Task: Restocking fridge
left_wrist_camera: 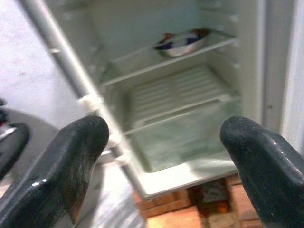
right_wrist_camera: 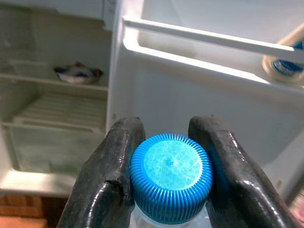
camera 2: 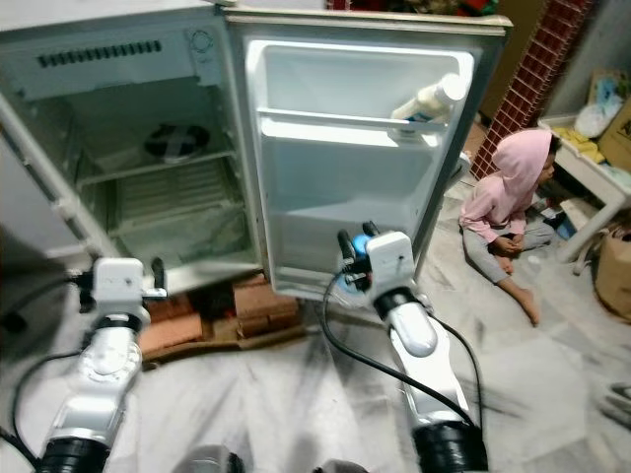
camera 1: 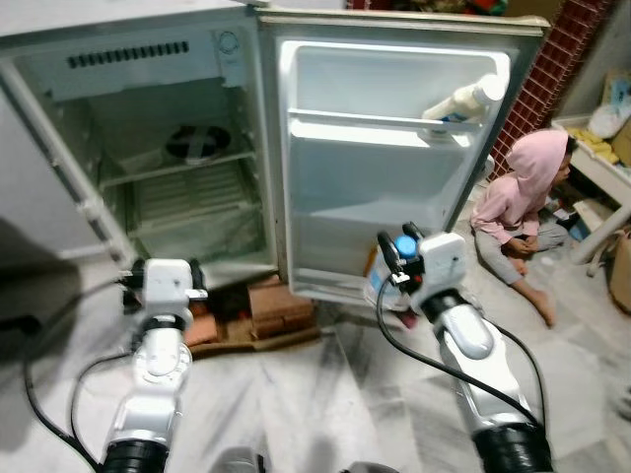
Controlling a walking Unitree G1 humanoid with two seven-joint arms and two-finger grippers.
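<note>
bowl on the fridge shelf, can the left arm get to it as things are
Probably yes. The fridge stands open, the left gripper is open, holds nothing and faces the shelves, and nothing shows between it and the bowl. The bowl lies well inside, so the arm would have to reach in.

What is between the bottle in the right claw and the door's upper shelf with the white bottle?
Nothing. In the right wrist view, bare white door panel lies between the blue-capped bottle in the right claw and the upper door shelf holding the white bottle.

A person in pink (camera 1: 527,192) sits on the floor (camera 1: 325,394); perhaps bricks (camera 1: 279,307) nearby.
</note>
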